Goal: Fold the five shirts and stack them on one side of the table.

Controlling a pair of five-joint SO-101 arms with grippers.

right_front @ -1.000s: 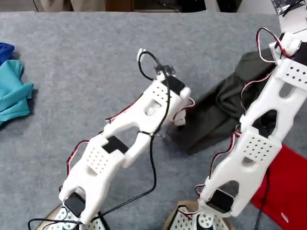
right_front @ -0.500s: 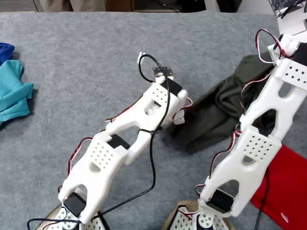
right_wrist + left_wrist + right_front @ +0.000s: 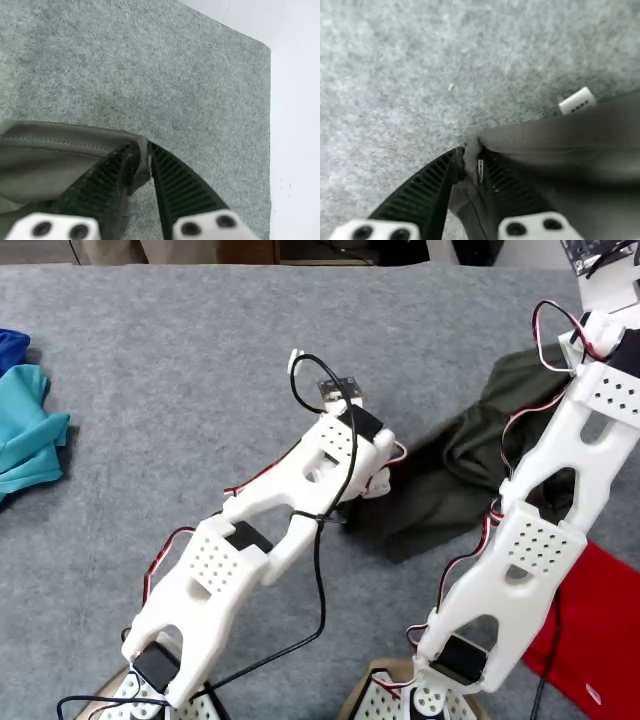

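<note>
At 3 o'clock on the table [image 3: 180,350]: dark green shirt [image 3: 455,475], crumpled.
My left pincer [image 3: 470,167]: clenched on the shirt's edge.
My right pincer [image 3: 144,162]: clamped on its hem.
Teal shirt [image 3: 25,435]: 9 o'clock.
Red shirt [image 3: 595,630]: 5 o'clock.

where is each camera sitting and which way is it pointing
High view: fixed above the table, looking down; the left arm and right arm show, with a dark shirt, a red shirt and a teal shirt.
Left wrist view: on the left arm's wrist, looking past the left hand, shut on the dark shirt's edge.
Right wrist view: on the right arm's wrist, looking past the right hand toward the table's edge; shut on the same shirt.
Shared: all three show the dark shirt.
</note>
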